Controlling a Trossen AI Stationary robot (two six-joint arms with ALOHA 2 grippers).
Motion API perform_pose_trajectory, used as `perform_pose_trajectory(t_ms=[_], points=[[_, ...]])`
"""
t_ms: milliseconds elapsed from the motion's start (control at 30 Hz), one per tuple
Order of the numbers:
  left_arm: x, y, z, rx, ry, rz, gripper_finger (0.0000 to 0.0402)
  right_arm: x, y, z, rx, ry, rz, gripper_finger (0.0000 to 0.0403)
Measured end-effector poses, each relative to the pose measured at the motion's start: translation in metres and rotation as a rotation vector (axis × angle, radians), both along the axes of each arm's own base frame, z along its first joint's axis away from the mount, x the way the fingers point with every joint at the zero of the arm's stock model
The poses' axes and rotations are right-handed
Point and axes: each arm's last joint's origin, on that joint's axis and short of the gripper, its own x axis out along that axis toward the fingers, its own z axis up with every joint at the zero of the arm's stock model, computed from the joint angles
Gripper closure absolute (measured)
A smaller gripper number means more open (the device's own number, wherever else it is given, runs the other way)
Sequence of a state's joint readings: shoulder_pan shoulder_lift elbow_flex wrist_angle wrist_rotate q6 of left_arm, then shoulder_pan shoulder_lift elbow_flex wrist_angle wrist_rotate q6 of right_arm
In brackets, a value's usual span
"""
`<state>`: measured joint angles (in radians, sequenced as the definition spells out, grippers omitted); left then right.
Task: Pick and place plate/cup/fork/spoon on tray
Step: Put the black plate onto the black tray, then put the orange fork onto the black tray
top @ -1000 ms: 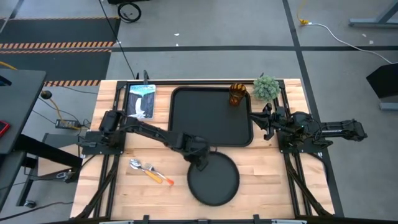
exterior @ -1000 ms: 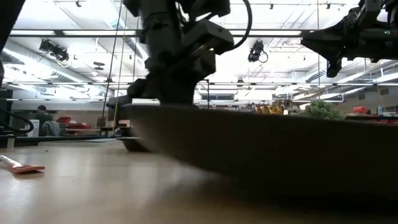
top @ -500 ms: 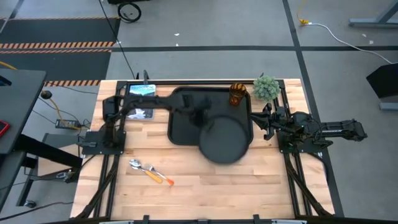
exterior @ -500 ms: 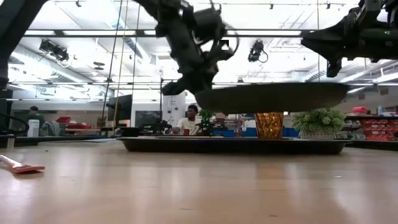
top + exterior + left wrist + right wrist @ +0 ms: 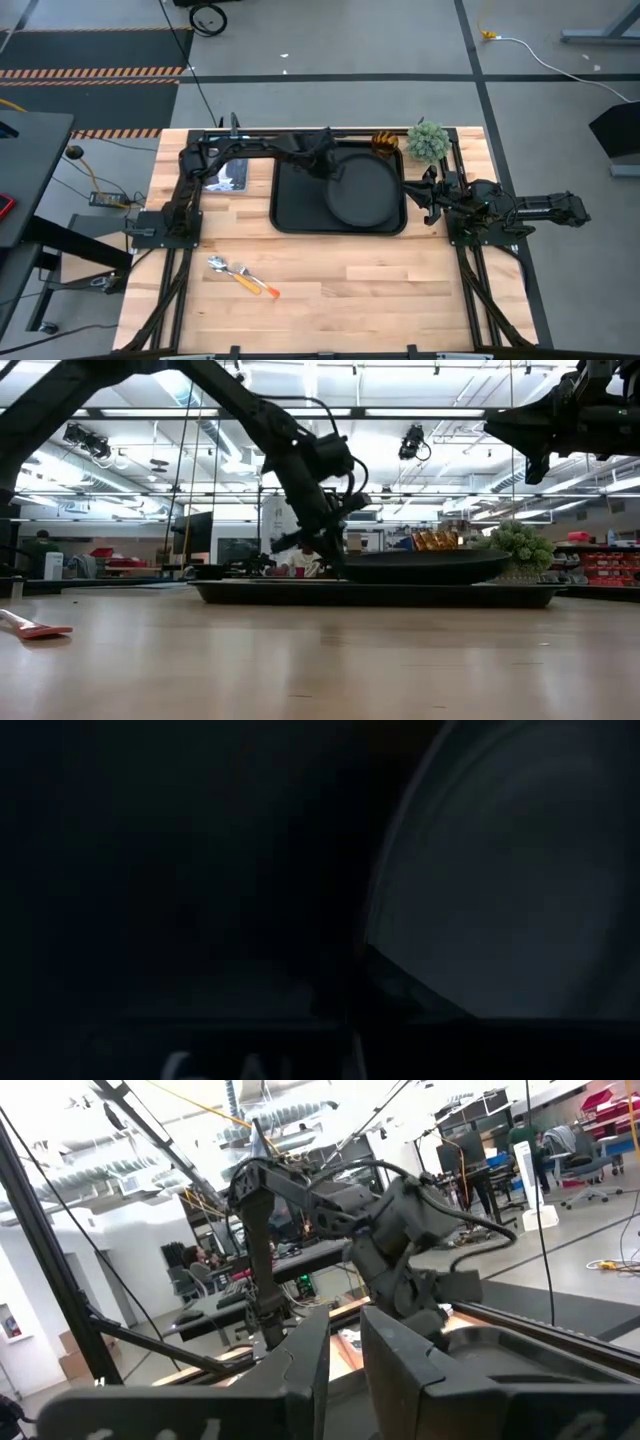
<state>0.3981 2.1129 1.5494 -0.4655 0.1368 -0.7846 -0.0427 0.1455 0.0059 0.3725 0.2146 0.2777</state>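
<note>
The round black plate point(image 5: 366, 190) is over the right half of the black tray point(image 5: 295, 205); in the low view the plate point(image 5: 425, 565) is just above the tray's rim point(image 5: 250, 592). My left gripper point(image 5: 330, 170) is shut on the plate's left rim. The amber cup point(image 5: 385, 141) stands in the tray's far right corner, partly hidden behind the plate. The fork and spoon point(image 5: 240, 274) lie on the table near the front left. My right gripper point(image 5: 430, 195) is shut and empty, raised beside the tray's right edge. My left gripper pinches the plate's rim point(image 5: 385, 920) on its far left side between the two fingers. The fingers come slanting down from the table's far left. The plate is about level, low over the tray; whether it touches the tray floor I cannot tell.
A green fuzzy plant ball point(image 5: 427, 141) stands at the far right, next to the cup. A blue and white booklet point(image 5: 228, 170) lies left of the tray, under my left arm. The bare wooden table point(image 5: 400, 290) stretches in front of the tray.
My left gripper has lifted the plate off the table near the front edge. It has carried the plate toward the far edge and over the tray, then lowered it to just above the tray's right half. The plate has stayed about level.
</note>
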Motion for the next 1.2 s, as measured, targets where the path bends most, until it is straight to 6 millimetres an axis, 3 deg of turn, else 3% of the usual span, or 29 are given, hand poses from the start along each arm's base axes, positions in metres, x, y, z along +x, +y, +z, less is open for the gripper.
perform_pose_trajectory(t_ms=[300,600,833,1000,1200], points=[[0.003,-0.001,-0.007,0.035,0.016,0.012,0.0379,0.000,0.000,0.000,0.000,0.000,0.000,0.0334],[0.005,-0.004,-0.006,0.035,0.008,-0.013,0.0303,0.000,0.000,0.000,0.000,0.000,0.000,0.0334],[-0.004,-0.012,0.013,0.048,0.035,-0.111,0.0284,0.000,0.000,0.000,0.000,0.000,0.000,0.0334],[-0.019,-0.042,0.035,-0.018,0.128,-0.237,0.0289,0.000,0.000,0.000,0.000,0.000,0.000,0.0334],[-0.037,-0.102,0.041,-0.179,0.390,-0.285,0.0298,0.000,0.000,0.000,0.000,0.000,0.000,0.0334]])
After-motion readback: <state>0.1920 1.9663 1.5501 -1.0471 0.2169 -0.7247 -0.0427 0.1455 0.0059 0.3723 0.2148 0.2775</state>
